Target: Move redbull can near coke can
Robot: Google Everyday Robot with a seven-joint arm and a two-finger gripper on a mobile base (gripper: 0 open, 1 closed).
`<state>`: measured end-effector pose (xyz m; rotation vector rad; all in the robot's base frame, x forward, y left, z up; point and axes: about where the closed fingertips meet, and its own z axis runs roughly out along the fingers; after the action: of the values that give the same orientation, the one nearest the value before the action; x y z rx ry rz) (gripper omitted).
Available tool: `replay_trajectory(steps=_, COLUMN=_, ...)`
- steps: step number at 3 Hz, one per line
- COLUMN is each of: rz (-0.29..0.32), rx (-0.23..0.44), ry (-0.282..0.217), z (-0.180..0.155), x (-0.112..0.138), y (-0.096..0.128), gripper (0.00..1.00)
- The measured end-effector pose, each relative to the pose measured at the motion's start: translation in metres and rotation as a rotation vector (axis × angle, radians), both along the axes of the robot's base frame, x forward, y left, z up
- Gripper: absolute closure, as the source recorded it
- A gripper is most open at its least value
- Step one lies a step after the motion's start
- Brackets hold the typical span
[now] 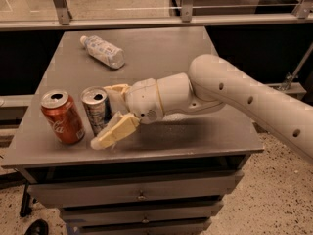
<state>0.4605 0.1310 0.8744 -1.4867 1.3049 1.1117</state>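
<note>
Silver-blue redbull can (96, 109): upright, long axis vertical, open top up; stands nr front-left corner of tabletop, a bit back from front edge.
Gripper (109, 114): right at the can, reaching in from the can's right side, low over the tabletop.
Grip: open, not pinching the can.
Key relation: can lies at gripper's tip end, toward left edge; coke is beyond it the same way, so backing out means going toward right edge.
Coke can (62, 116): red, upright, just beside redbull can on its left; narrow gap, not touching afaict.
Task status: judged v. near done, cans side by side; prob. left: back away w/o tipping the slim can.
Arm (234, 89): comes in from right edge across front half.
Plastic bottle (103, 51): on its side nr back-left corner, well apart.
Table (171, 48): grey metal top, drawers under front edge.
</note>
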Motion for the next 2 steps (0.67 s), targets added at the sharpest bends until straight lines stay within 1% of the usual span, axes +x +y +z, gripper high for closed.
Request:
replay_trajectory(steps=1, rz=-0.063, rx=0.000, ry=-0.047, z=0.019, x=0.026, y=-0.029, gripper=0.00)
replay_trajectory(steps=2, rz=-0.170, rx=0.019, ry=-0.126, z=0.050, x=0.073, y=-0.097, gripper=0.00)
